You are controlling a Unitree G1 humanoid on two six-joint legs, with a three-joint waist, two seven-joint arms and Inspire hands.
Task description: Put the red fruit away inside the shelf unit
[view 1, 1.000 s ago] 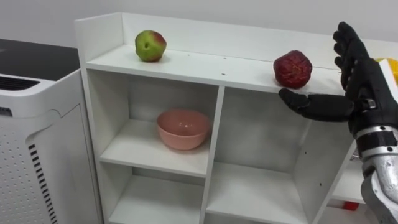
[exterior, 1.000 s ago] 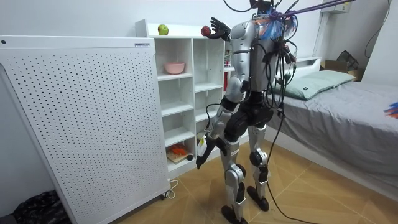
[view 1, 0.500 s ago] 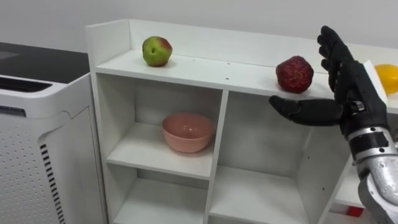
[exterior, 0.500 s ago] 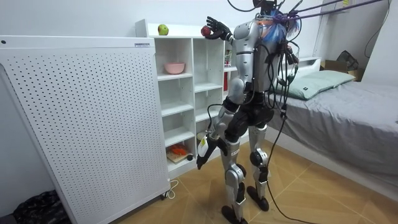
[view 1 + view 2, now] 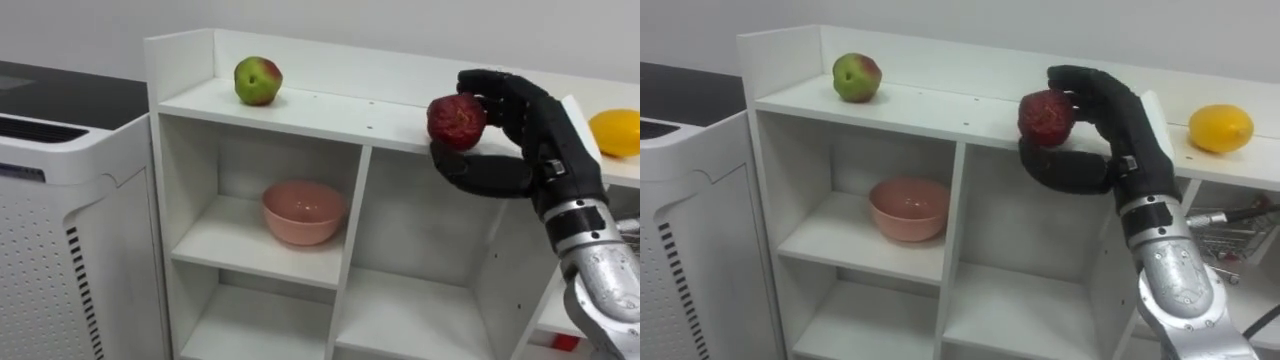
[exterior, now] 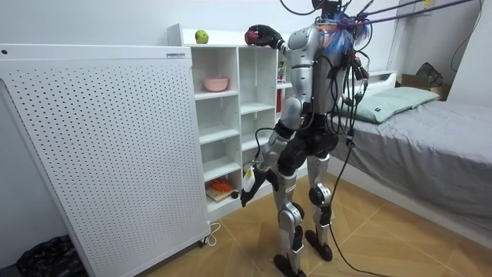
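A dark red fruit [image 5: 456, 120] is at the front edge of the white closet's top shelf [image 5: 340, 108]. My right hand [image 5: 525, 125] is closing on it, fingers curled over the top and thumb below. I cannot tell whether the fruit rests on the shelf or is just off it. A green-red apple [image 5: 257, 80] sits at the shelf's left end and a yellow-orange fruit [image 5: 615, 132] at its right. In the room view I stand facing the closet with the right arm raised, and my left hand [image 6: 247, 191] hangs low beside my thigh.
A pink bowl [image 5: 303, 211] stands in the upper left compartment. A white perforated panel [image 6: 100, 146] stands close on the closet's left. Lower compartments hold small items [image 6: 219, 186]. A bed [image 6: 430, 146] lies to my right.
My right hand went from open beside the red fruit to closing around it. The fruit has shifted a little to the left along the shelf.
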